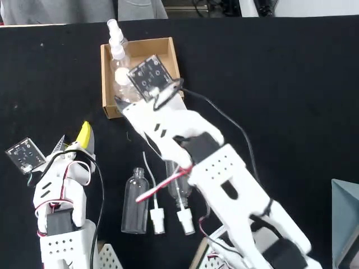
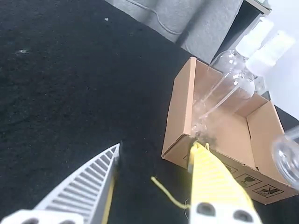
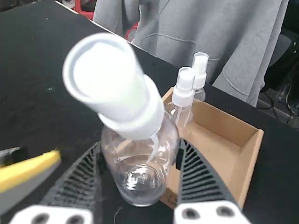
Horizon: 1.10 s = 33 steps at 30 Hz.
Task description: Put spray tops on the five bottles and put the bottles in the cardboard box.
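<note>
Cardboard-bound, seemingly: clamps a topped bottle between right fingers at the box edge, likely for setting beside two capped bottles inside. Holds left fingers apart, empty, just beside; leaves two bare bottles and tops behind on the worktop, uncapped.

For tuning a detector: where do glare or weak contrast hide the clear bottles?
High view: the loose bottle shows on the black table mainly by pale glints; right wrist view: a bright glint in the base of the held bottle; left wrist view: white spray tops nearly merge with the pale background.
</note>
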### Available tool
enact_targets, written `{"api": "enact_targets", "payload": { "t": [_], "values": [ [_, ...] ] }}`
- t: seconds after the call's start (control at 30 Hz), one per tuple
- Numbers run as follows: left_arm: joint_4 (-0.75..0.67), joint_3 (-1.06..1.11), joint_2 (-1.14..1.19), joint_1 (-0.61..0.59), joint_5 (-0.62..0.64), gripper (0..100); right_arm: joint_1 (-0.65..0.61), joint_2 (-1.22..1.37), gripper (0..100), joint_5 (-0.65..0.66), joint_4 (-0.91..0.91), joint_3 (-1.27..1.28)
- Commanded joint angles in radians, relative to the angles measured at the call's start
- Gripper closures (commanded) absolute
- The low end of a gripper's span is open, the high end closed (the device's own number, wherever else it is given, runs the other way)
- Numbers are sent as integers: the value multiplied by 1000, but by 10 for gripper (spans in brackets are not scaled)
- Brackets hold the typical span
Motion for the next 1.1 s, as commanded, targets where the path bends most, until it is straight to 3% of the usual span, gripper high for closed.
{"api": "enact_targets", "payload": {
  "t": [0.0, 0.67, 1.07],
  "values": [
    [-18, 24, -11, -2, -9, 777, 68, 53, 945, -12, -44, -122],
    [-18, 24, -11, 1, -9, 779, 83, 360, 945, -14, -397, -130],
    [-18, 24, -11, 1, -9, 780, 83, 496, 945, -100, -414, -217]
  ]
}}
